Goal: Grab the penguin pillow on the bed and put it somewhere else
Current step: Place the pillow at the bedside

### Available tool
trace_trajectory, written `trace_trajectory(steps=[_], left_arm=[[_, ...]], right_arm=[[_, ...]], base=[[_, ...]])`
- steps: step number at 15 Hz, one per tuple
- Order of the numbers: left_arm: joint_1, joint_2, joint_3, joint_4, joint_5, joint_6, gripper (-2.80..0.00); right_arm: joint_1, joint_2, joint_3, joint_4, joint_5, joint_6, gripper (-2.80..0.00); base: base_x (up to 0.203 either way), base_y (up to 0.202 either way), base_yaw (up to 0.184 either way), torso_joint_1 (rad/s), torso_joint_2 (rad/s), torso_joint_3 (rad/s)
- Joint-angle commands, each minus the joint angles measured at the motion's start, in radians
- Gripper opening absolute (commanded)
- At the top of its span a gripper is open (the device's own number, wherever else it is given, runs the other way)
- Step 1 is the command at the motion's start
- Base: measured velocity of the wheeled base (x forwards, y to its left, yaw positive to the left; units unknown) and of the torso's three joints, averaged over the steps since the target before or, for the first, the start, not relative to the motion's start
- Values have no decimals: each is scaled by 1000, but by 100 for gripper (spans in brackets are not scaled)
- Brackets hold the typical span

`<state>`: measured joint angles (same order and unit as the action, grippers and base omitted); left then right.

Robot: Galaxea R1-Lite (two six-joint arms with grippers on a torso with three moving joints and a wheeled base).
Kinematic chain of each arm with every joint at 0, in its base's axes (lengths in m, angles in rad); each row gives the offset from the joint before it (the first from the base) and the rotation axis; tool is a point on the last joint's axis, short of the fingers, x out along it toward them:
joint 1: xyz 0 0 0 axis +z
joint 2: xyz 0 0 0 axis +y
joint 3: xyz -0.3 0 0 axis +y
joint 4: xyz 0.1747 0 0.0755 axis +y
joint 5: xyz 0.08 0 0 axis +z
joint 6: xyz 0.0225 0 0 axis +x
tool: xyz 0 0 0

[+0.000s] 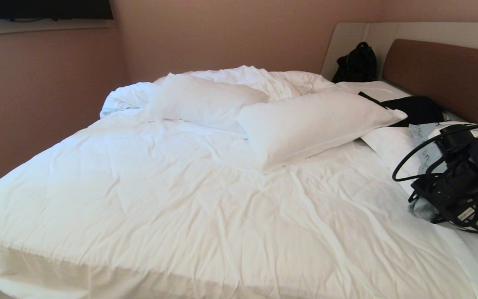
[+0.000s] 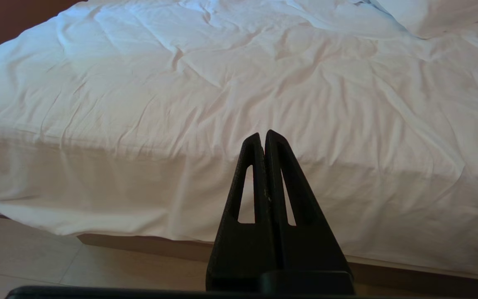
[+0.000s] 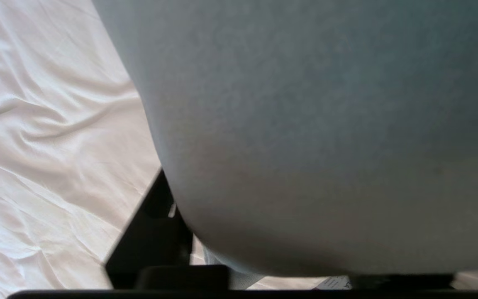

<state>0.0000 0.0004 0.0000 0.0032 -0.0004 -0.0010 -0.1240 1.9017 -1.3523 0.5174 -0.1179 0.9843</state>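
Pale blue-grey fabric of the penguin pillow [image 3: 326,137] fills my right wrist camera, bulging over one dark finger [image 3: 152,232]; how tightly the jaws pinch it I cannot tell. From the head camera, my right gripper [image 1: 450,187] sits on that pillow at the bed's [image 1: 172,207] right edge, near the brown headboard [image 1: 446,74]. Only the left wrist camera shows my left gripper [image 2: 264,135], fingers pressed together and empty, facing the bed's side. Two white pillows [image 1: 301,124] lie mid-bed.

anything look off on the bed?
Bedding is messy: duvet bunched at the far side, two white pillows lying askew mid-bed, dark clothing by the headboard. Nothing damaged.
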Motion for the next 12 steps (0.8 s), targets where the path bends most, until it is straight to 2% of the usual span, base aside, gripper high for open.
trace_trajectory(steps=[1,5,7,10,12], left_arm=[[0,0,0,0,0,0,-280],[0,0,0,0,0,0,-280],[0,0,0,0,-1,0,-280],[0,0,0,0,0,0,-280],[0,0,0,0,0,0,-280]], right_arm=[[0,-7,-1,4,0,6,-280],[0,-28,6,11,-17,1,-280],[-10,-53,6,12,-101,-25,-280],[-72,-87,5,10,-129,-80,-280],[-115,-95,5,9,-177,-105,-280]], base=[[0,0,0,0,0,0],[0,0,0,0,0,0],[0,0,0,0,0,0],[0,0,0,0,0,0],[0,0,0,0,0,0]])
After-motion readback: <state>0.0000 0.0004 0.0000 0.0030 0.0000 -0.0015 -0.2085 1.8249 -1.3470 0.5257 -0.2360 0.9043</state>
